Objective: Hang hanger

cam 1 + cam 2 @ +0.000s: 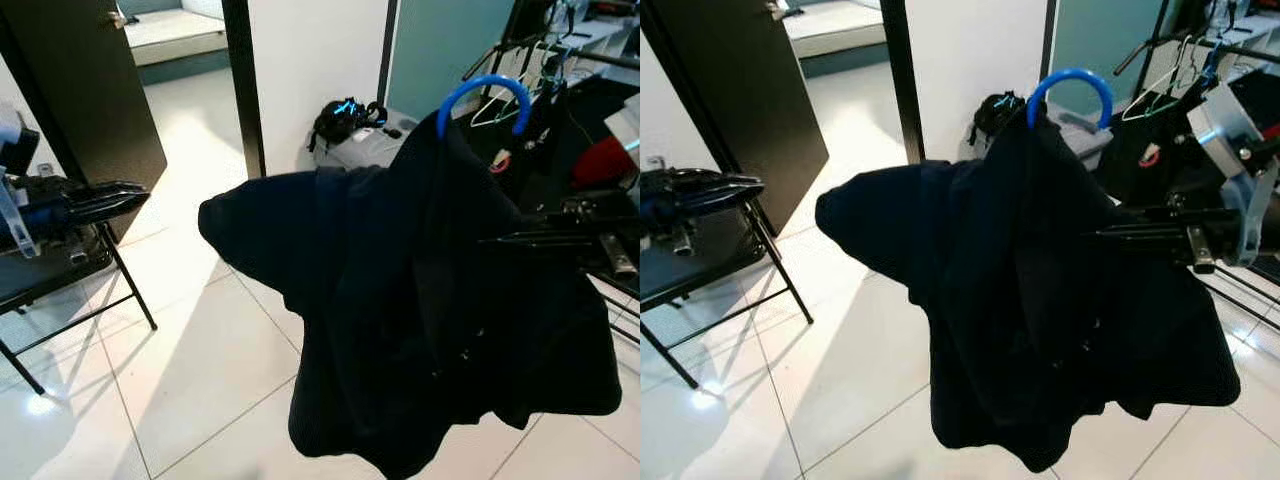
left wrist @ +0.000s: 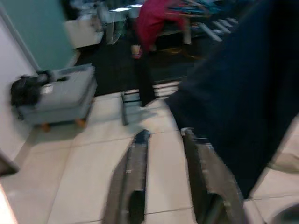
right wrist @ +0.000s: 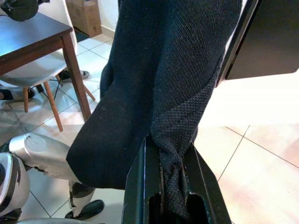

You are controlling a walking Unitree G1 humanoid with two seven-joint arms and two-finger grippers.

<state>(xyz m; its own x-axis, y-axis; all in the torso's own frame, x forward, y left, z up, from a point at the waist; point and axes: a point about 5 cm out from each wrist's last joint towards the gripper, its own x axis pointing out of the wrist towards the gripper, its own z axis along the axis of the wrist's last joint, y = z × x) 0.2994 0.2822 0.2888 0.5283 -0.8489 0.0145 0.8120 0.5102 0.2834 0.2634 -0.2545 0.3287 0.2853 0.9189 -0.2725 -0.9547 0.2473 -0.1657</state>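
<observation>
From the far left, my left gripper [image 1: 135, 195] hovers over a black folding chair [image 1: 60, 275], its two fingers close together with a narrow gap and nothing between them; in its wrist view the fingers [image 2: 135, 177] point past a grey ottoman [image 2: 60, 100] on the tiled floor [image 1: 200, 370]. A dark door [image 1: 85, 100] stands open behind the chair.

At centre hangs the dark garment [image 1: 420, 320], draped on a blue hanger [image 1: 485, 95] whose hook rises clear above the collar and curves open downward. The garment's long axis runs top to bottom, the hook at its upper end.

To the right, my right gripper [image 1: 1110, 232] reaches in from the side, its long fingers lying across the cloth. The right wrist view shows those fingers [image 3: 147, 186] pinched on a fold of the knit fabric, so this arm carries the whole load.

Further right and behind, a clothes rack [image 1: 1180, 45] with bare wire hangers stands beyond the hook.

I judge that the coming move turns on this: the hook sits above and just left of my right gripper, and the rail lies farther right and beyond it, so the right arm is the nearer one and must lift and carry the hook over the rail.
</observation>
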